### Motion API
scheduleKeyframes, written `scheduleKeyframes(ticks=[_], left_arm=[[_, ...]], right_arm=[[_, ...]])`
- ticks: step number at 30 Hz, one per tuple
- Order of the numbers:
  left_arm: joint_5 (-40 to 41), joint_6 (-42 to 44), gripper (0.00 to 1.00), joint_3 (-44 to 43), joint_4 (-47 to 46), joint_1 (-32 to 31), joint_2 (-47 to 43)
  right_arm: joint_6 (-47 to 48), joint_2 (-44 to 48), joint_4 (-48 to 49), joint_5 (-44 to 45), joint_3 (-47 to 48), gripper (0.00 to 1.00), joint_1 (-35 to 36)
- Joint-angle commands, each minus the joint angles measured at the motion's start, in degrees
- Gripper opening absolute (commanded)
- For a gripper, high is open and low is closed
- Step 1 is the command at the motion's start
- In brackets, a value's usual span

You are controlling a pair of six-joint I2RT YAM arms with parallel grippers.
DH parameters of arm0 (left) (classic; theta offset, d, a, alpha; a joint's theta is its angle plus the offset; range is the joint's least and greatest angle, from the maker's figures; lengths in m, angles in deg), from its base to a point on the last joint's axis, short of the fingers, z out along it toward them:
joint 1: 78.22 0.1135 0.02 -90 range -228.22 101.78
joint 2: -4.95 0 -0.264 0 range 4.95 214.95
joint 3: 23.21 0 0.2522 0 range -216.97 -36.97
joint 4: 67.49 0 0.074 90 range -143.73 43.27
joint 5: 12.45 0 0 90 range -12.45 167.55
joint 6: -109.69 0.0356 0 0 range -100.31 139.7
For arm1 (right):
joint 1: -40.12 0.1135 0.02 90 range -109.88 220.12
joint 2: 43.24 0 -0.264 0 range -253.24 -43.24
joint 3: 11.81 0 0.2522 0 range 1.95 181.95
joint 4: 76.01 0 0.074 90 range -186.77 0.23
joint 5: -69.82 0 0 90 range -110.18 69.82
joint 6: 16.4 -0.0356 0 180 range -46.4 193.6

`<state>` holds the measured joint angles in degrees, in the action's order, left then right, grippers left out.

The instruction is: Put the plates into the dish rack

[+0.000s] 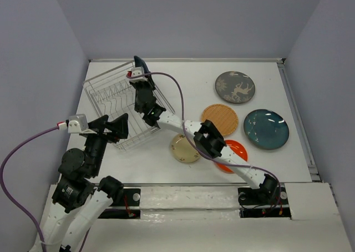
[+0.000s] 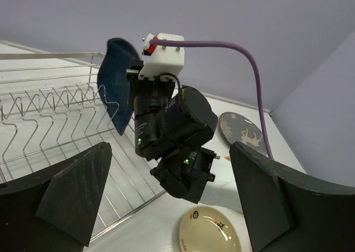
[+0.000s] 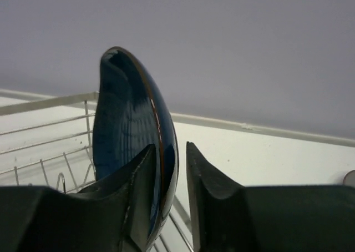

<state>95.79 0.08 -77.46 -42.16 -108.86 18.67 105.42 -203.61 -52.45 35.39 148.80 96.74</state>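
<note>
The navy blue plate (image 1: 140,63) stands on edge over the far right part of the silver wire dish rack (image 1: 105,96). My right gripper (image 1: 138,74) straddles the plate's rim. In the right wrist view the plate (image 3: 130,141) rests against one finger (image 3: 138,185). A thin gap shows between the plate and the other finger, so the right gripper (image 3: 171,149) is slightly open. My left gripper (image 1: 118,129) is open and empty by the rack's near left corner. In the left wrist view it (image 2: 169,149) faces the right arm and the plate (image 2: 115,80).
Five plates lie flat on the table right of the rack: grey patterned (image 1: 235,87), tan wooden (image 1: 219,119), teal (image 1: 266,129), cream (image 1: 184,149) and orange-red (image 1: 233,152), the last partly under the right arm. The rack's tines (image 2: 50,113) are bare.
</note>
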Motion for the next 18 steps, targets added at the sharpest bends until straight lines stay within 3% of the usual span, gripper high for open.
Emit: scheduleKeyframes(ticks=[1,12,18], left_arm=[[0.9,0.1,0.99,-0.4,-2.5,0.5,1.1],[0.9,0.2,0.99,-0.4,-2.4,0.7,1.3],[1.2,0.3,0.99,-0.4,-2.3,1.1,1.3]], right_arm=[[-5.8,2.6,1.0,-1.3,-2.7,0.39,0.0],[-6.6,8.2,6.3,-0.3,-13.0,0.53,0.0],[-16.0,22.8,4.2,-2.3,-30.9,0.61,0.0]])
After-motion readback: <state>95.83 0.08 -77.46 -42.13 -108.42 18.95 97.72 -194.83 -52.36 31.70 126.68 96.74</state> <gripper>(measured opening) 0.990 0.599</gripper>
